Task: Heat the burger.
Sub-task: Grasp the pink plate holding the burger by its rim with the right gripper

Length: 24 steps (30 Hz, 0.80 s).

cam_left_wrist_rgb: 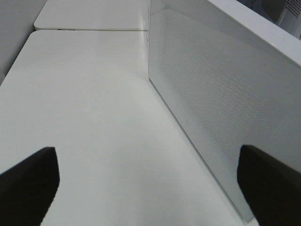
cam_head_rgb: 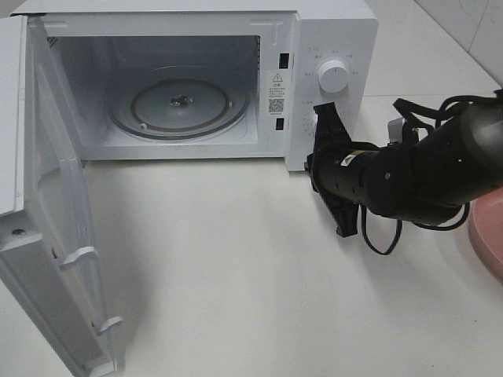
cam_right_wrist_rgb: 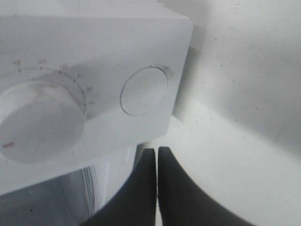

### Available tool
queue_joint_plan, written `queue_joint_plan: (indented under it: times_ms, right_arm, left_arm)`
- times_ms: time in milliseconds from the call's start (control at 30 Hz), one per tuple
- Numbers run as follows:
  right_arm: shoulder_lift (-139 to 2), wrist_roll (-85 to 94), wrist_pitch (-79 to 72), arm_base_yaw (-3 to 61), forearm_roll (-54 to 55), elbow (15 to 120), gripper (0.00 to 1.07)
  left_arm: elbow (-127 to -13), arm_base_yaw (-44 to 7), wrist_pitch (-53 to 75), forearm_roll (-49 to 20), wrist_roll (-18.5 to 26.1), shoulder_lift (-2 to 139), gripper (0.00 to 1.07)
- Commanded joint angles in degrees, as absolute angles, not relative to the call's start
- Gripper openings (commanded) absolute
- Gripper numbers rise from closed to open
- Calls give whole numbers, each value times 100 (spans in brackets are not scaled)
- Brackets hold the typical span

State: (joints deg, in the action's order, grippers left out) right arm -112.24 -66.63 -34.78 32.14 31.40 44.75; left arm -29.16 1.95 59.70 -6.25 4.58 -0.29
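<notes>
The burger is out of view in every frame. The white microwave (cam_head_rgb: 330,31) stands with its door (cam_head_rgb: 55,220) swung wide open, and the glass turntable (cam_head_rgb: 179,104) inside is bare. My right gripper (cam_head_rgb: 311,163) is shut with nothing in it, its tip at the lower part of the control panel below the knob (cam_head_rgb: 333,76). In the right wrist view the closed fingers (cam_right_wrist_rgb: 150,183) sit just under the panel's round button (cam_right_wrist_rgb: 144,91). My left gripper (cam_left_wrist_rgb: 148,157) is open and empty over the white table, beside the perforated door panel (cam_left_wrist_rgb: 211,94).
A pink plate (cam_head_rgb: 489,228) pokes in at the right edge, partly hidden by the right arm and its cables (cam_head_rgb: 377,236). The open door takes up the left front of the table (cam_head_rgb: 236,275). A second white table (cam_left_wrist_rgb: 89,14) lies beyond in the left wrist view.
</notes>
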Motion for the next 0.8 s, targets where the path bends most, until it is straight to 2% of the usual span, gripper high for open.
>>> queue_joint_plan:
  times_ms: [33, 333, 500, 800]
  right_arm:
    - [-10749, -6073, -2962, 3203, 2653, 4217, 0]
    - [-10015, -4836, -1610, 3203, 1679, 4057, 3]
    - [-9528, -3971, -166, 3203, 762, 4062, 5]
    - [-9110, -3077, 1289, 3203, 309, 4062, 7]
  left_arm:
    - [-2888, 155, 5947, -636, 464, -149, 98]
    - [-2888, 155, 5947, -636, 464, -149, 98]
    - [-2888, 155, 5947, -636, 464, -149, 98]
    - [-2888, 155, 5947, -636, 464, -149, 98]
